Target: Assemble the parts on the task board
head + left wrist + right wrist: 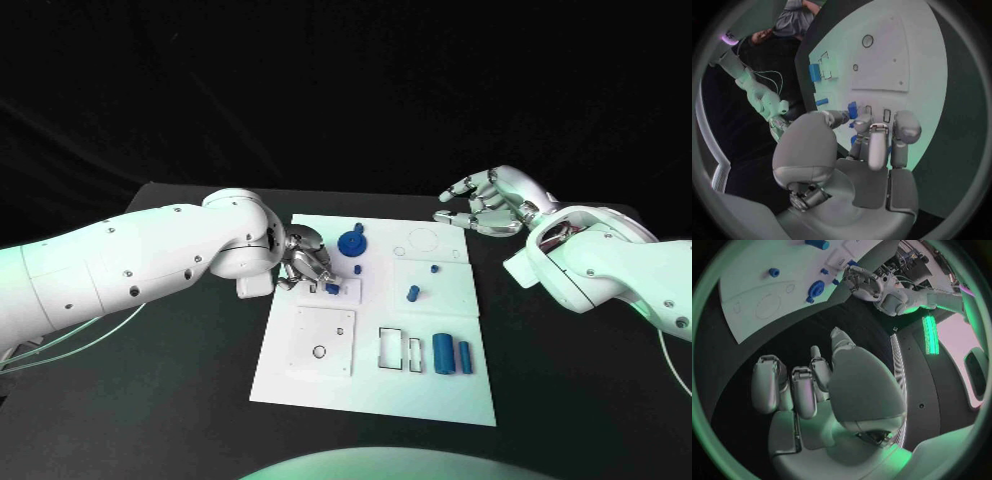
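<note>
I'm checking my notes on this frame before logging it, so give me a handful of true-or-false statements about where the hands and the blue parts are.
1. The left hand is over the task board, its fingers at a small blue part. True.
2. The right hand grips the two blue cylinders. False: it hangs beyond the board's far right corner holding nothing, and the two blue cylinders lie on the board near its right edge.
3. A round blue part sits on the board just beside the left hand. True.
4. The board lies on a white table. False: the table is black.
</note>
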